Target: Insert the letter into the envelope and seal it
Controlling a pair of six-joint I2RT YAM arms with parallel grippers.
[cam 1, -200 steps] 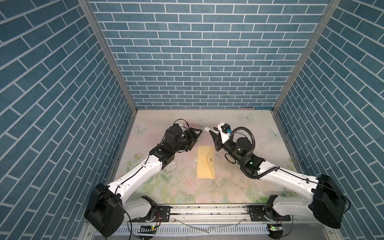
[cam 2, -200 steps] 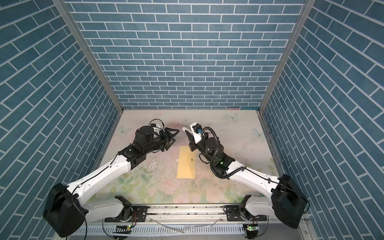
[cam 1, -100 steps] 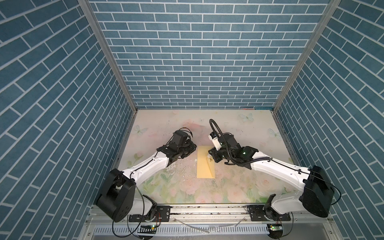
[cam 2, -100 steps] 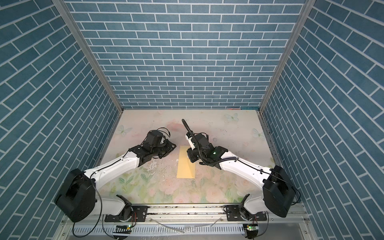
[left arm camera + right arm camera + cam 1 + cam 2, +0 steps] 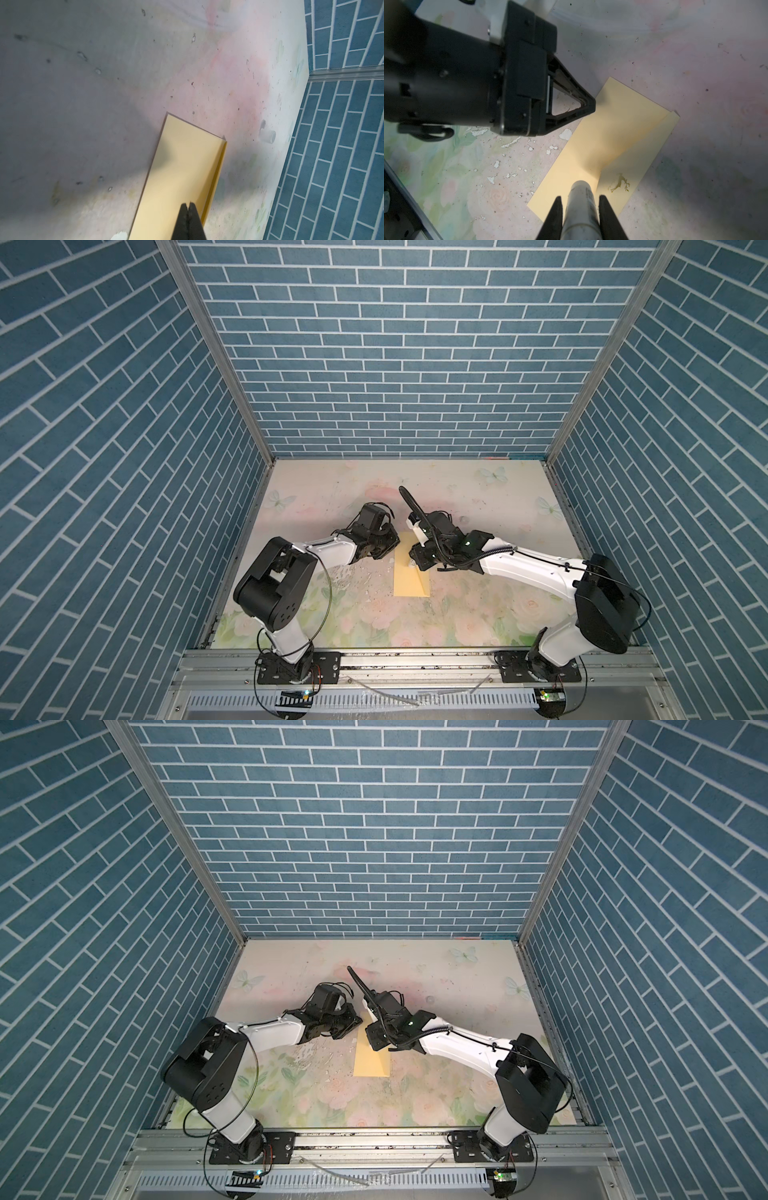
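The yellow-tan envelope [image 5: 411, 576] [image 5: 371, 1060] lies flat mid-table, its long side running away from the rail. Its flap [image 5: 633, 158], marked with a small dark deer figure, is folded over and stands slightly lifted along one long edge. My left gripper [image 5: 188, 204] is shut with nothing between its tips, which hover just above the envelope's left edge near its far end [image 5: 592, 104]. My right gripper [image 5: 580, 199] is shut on a white glue stick [image 5: 581, 209], whose tip points down at the envelope [image 5: 602, 135] beside the flap. The letter is out of view.
A small white cap [image 5: 267, 136] lies on the floral mat [image 5: 478, 614] beyond the envelope. White flecks of worn mat sit left of the envelope. Blue brick walls enclose three sides, and the metal rail [image 5: 415, 659] runs along the front.
Both arms have come down from above toward the envelope. The left gripper went from open to shut. The right gripper brought the glue stick down toward the flap.
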